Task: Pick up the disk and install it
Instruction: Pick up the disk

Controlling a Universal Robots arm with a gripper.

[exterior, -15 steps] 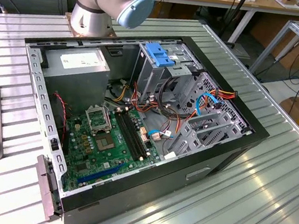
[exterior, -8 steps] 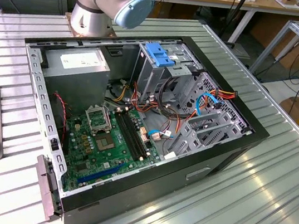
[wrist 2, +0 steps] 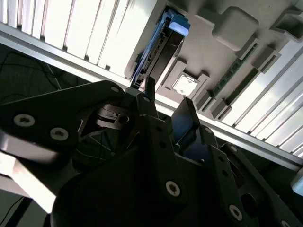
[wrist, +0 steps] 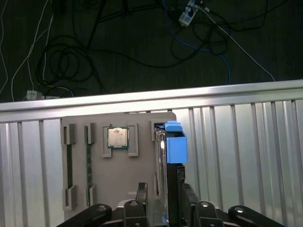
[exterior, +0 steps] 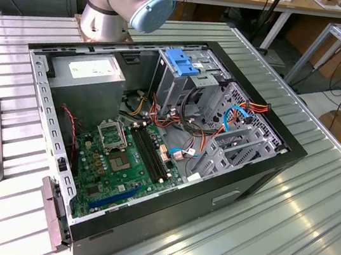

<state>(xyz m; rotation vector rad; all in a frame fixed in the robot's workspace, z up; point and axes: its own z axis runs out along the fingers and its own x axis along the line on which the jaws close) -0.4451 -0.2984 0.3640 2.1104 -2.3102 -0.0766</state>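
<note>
The disk [wrist: 169, 150] stands on its edge in a slot of a grey holder tray [wrist: 118, 179]. It has a grey metal body and a bright blue carrier end. In both wrist views my gripper [wrist: 164, 201] hovers over it, in the first with one finger on each side of its near end. The fingers [wrist: 142, 196] are open, with small gaps to the disk. In the second wrist view the disk [wrist 2: 158, 52] runs away from the gripper [wrist 2: 165, 111] along the tray's edge. In the exterior view the open computer case [exterior: 260, 173] lies on the ribbed metal table.
The tray also holds a processor chip [wrist: 118, 137] and a memory stick [wrist: 88, 163]. The table edge [wrist: 151, 100] runs just beyond the tray, with cables on the floor. Inside the case stand a drive cage topped by a blue bracket [exterior: 183, 62], the motherboard [exterior: 121, 158] and the power supply [exterior: 88, 77].
</note>
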